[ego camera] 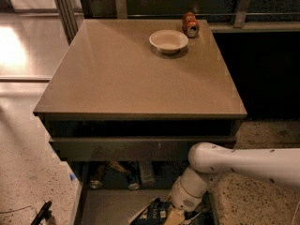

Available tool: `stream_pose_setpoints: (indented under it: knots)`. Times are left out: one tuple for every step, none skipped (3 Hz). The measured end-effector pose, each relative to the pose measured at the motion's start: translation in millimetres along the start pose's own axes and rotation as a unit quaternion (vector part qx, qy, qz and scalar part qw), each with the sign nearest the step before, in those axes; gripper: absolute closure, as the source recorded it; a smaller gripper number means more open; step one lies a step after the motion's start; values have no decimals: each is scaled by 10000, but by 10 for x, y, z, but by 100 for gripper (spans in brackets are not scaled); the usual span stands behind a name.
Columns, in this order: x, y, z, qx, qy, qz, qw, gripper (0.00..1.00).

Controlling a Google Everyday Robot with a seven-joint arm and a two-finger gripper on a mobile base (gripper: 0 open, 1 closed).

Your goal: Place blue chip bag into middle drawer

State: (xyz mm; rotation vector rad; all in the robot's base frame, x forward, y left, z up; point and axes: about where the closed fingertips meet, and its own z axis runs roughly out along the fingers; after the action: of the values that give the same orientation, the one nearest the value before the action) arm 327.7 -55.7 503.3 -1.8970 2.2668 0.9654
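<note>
Camera view: gripper [174, 218] jaws clamped on blue chip bag [152, 214] inside middle drawer [108, 206], below front edge of desk [140, 78]; release looks next

My one arm [255, 165] comes in from the right edge of the view, white and smooth, lying nearly level and running leftward. At the rounded elbow [202, 156] it bends sharply and turns down and a little to the left (a tight fold, close to a right angle). The ribbed wrist [187, 195] sits just under that bend. My hand [176, 216] points downward at the very bottom of the view, low inside the middle drawer [110, 209], and the picture's lower edge cuts part of it off.
</note>
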Motion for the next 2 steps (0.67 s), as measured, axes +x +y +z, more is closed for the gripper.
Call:
stream_pose_setpoints:
  knots:
    - [36, -90, 132, -89, -30, 76, 9999, 100]
    - [45, -265, 288, -183, -201, 182, 9995, 100]
